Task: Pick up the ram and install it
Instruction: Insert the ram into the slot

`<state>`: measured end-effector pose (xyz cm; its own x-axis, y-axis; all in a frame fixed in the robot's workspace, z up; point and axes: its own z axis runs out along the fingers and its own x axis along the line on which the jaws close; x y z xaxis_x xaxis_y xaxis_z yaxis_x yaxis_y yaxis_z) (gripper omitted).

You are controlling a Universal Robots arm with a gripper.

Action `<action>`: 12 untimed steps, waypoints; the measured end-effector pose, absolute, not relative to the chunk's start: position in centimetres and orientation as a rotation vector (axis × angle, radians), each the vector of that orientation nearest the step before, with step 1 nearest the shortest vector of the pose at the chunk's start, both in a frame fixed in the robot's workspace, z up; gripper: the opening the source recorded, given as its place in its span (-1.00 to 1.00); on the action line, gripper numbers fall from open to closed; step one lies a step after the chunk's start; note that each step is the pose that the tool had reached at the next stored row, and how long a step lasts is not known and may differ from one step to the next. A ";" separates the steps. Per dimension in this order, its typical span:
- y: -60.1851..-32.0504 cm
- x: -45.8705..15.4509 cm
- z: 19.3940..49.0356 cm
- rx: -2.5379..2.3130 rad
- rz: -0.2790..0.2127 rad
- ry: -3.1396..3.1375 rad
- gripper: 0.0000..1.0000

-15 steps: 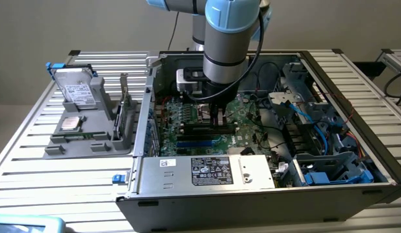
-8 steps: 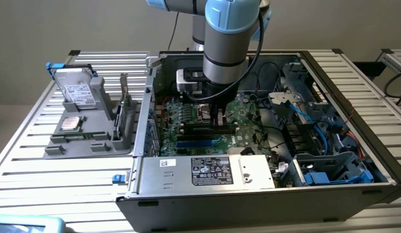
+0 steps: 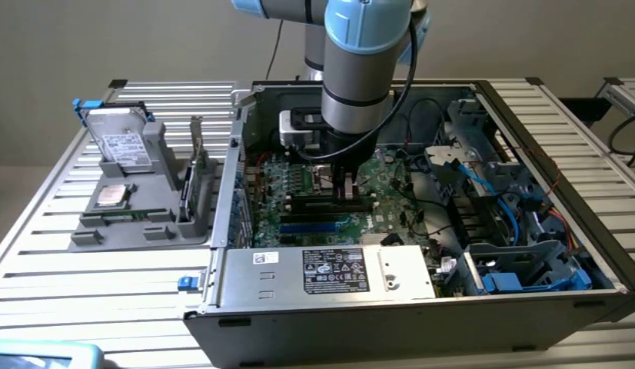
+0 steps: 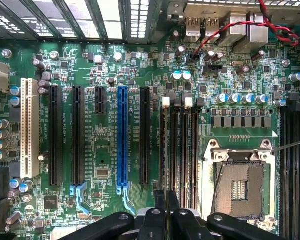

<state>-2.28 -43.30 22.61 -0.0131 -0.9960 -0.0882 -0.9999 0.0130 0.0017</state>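
**Ram insertion, grip stage.** The black two-fingered gripper [image 4: 167,202] has its jaws pressed almost together on a thin dark strip. We read this strip as the ram [image 4: 165,155], a long, narrow dark-green circuit-board stick seen edge-on. It hangs over one slot of the black memory-slot bank [image 4: 182,150], the slot nearest the black expansion slots [image 4: 144,135]. The bank lies on the green motherboard [image 4: 102,165], between those slots and the empty silver processor socket [image 4: 238,187]. In the exterior view the gripper [image 3: 347,191] stands near the middle of the board, inside the open grey metal computer case [image 3: 266,307].

**Hazards, in our judgement.**
- A stick tilted or offset from the slot would jam on the slot walls, and pressing then would flex the board or scrape the contacts.
- Closed white end latches [image 4: 165,102] would block seating.
- A sideways slip could reach the socket's exposed pins.

**Obscured.**
- The ram's lower edge, chips and label are hidden.
- The slot's near end lies under the fingers.
- We cannot make out whether the latches stand open.
- We cannot tell whether the stick touches the slot.
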 end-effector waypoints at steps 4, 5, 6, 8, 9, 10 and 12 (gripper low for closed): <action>-43.3 -2.3 22.6 -2.162 0.098 2.191 -0.75; -43.3 -2.3 22.6 -2.162 0.098 2.191 -0.75; -43.3 -2.3 22.6 -2.162 0.098 2.191 -0.75; -43.3 -2.3 22.6 -2.163 0.098 2.191 -0.75; -43.3 -2.3 22.6 -2.162 0.098 2.191 -0.75; -43.3 -2.3 22.6 -2.162 0.098 2.191 -0.75; -43.3 -2.3 22.6 -2.162 0.098 2.191 -0.75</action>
